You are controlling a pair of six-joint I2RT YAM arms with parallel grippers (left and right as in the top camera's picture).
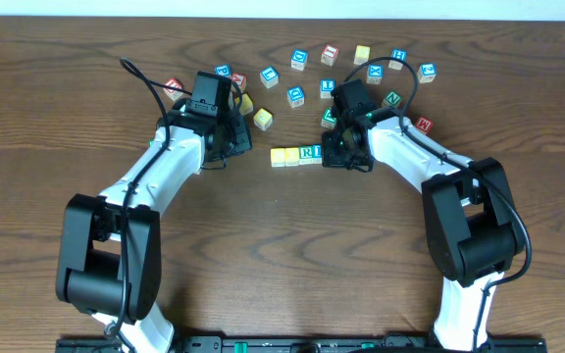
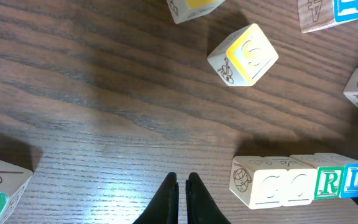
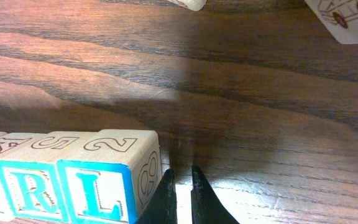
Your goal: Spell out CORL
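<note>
A row of four letter blocks lies on the table's middle: yellow C (image 1: 278, 157), yellow O (image 1: 292, 155), green R (image 1: 307, 152) and blue L (image 1: 318, 151). In the left wrist view they sit at the lower right as C (image 2: 263, 185), O (image 2: 300, 185), R (image 2: 330, 182), L (image 2: 354, 179). My left gripper (image 2: 182, 182) is shut and empty, a short way left of the C. My right gripper (image 3: 180, 175) is shut and empty, its tips just right of the L (image 3: 95, 193).
Several loose letter blocks are scattered behind the row, among them a yellow one (image 1: 262, 119), blue ones (image 1: 299, 60) (image 1: 295, 95) and a red one (image 1: 423, 125). A tilted yellow block (image 2: 244, 55) lies ahead of my left gripper.
</note>
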